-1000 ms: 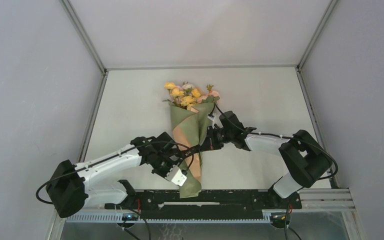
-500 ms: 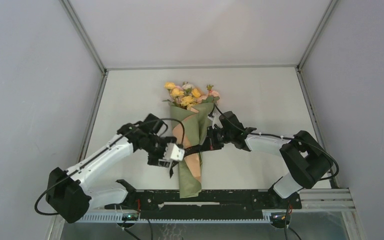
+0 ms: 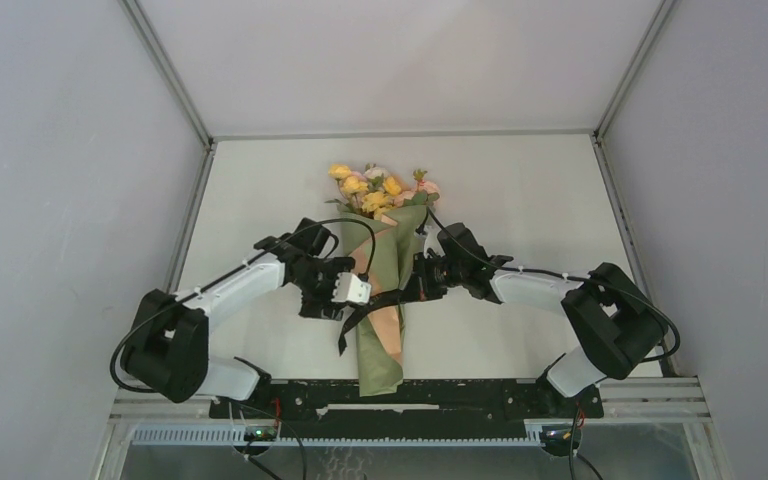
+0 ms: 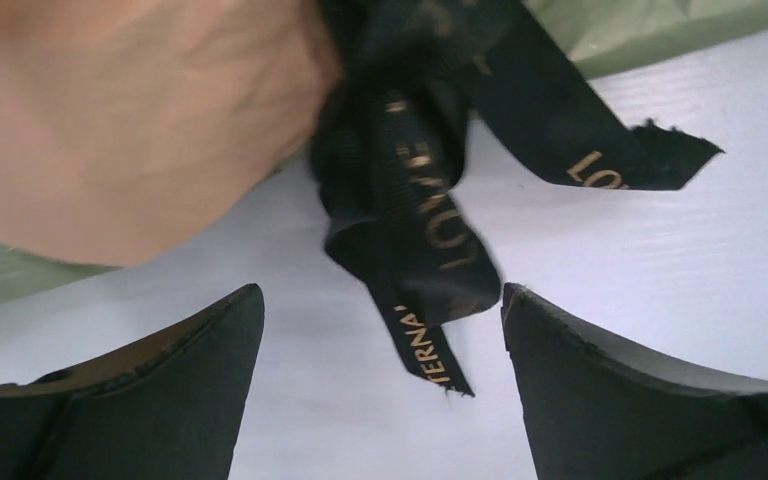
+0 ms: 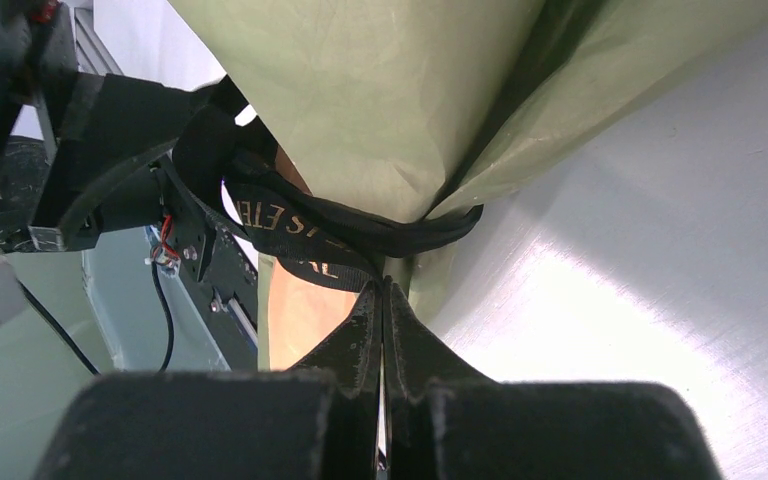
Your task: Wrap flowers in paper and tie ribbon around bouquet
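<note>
1. since a second ago my left claw [image 3: 357,291] has come up from the low end of the bouquet [image 3: 380,352] to its left side. it has also let go. its fingers [image 4: 190,390] are spread wide now and hold nothing.
2. the bouquet lies on the bench [image 3: 530,190] with the flowers [image 3: 375,190] pointing to the far side. the ribbon [image 4: 410,190] goes round the middle of the green paper [image 3: 376,245]. on the left side, right by the peach lining, it is bunched in what looks like a knot. two loose ends lie on the bench there, just in front of the open claw.
3. my right claw [image 5: 382,292] is pressed together on the right side of the paper, and it looks to be pinching the ribbon there.
4. i think the knot may not be tight yet. with only one side held, it could slip open, and then the paper could spring back and open up.
5. if the right claw pulls now, nothing holds the left side, so the whole bouquet could slide or roll on the bench.
6. the ribbon could slide down to the thin end of the cone, where it would hold nothing.
7. the left claw is very near a loose end. a careless move could catch it and tug the knot apart.
</note>
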You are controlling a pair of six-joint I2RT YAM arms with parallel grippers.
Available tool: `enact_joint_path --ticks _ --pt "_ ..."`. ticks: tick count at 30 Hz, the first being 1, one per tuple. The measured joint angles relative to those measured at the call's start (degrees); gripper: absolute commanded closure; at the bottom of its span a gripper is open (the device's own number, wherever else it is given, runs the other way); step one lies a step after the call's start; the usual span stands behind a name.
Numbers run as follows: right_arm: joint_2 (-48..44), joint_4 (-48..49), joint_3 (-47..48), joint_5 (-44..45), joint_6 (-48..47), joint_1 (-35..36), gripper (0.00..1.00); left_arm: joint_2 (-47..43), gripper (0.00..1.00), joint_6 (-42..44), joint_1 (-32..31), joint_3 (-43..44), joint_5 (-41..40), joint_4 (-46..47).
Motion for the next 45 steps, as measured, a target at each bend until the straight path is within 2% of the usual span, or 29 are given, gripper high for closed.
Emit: enact_joint_path --ticks 4,6,10,12,14,16,23,27,33,38,45 --pt "0.0 0.0 0.0 0.0 0.02 0.0 1.0 0.26 0.09 1.7 -0.96 -2.19 -0.39 -0.52" --pt "0.0 0.0 0.0 0.0 0.02 0.0 1.0 0.26 0.17 2.12 -1.49 -3.56 -0.96 -0.59" --pt "0.0 0.0 0.0 0.02 0.02 0.09 1.0 0.26 0.46 1.07 -1.97 -6.25 -1.95 1.25" --pt "0.0 0.02 0.0 0.07 0.02 0.15 1.0 0.28 0.67 0.04 -2.12 -7.37 -2.99 3.56" --pt "0.0 0.02 0.0 0.13 0.04 0.22 1.0 0.2 0.83 -0.98 -2.14 -7.89 -3.93 5.16" --pt "0.0 0.02 0.0 0.33 0.04 0.33 1.0 -0.09 0.92 -1.73 -2.23 -7.98 -4.9 6.21" --pt "-0.79 -1.29 0.0 1.99 0.07 1.81 1.0 -4.02 0.94 -2.84 -2.23 -6.4 -6.03 4.26" --pt "-2.82 -3.23 0.0 3.74 0.04 4.44 1.0 -5.05 0.99 -2.67 -2.21 -4.09 -7.34 5.09" --pt "-3.63 -4.72 -0.35 4.79 0.07 6.51 1.0 -4.17 1.0 -1.68 -1.77 -3.8 -9.6 17.2" --pt "-3.58 -5.27 -2.89 4.61 0.37 6.54 1.0 1.22 1.0 2.16 -0.24 -5.07 -9.55 32.22" --pt "-2.69 -5.84 -6.36 3.21 0.72 6.54 1.0 9.11 1.0 14.4 2.49 -6.4 -6.97 38.27"
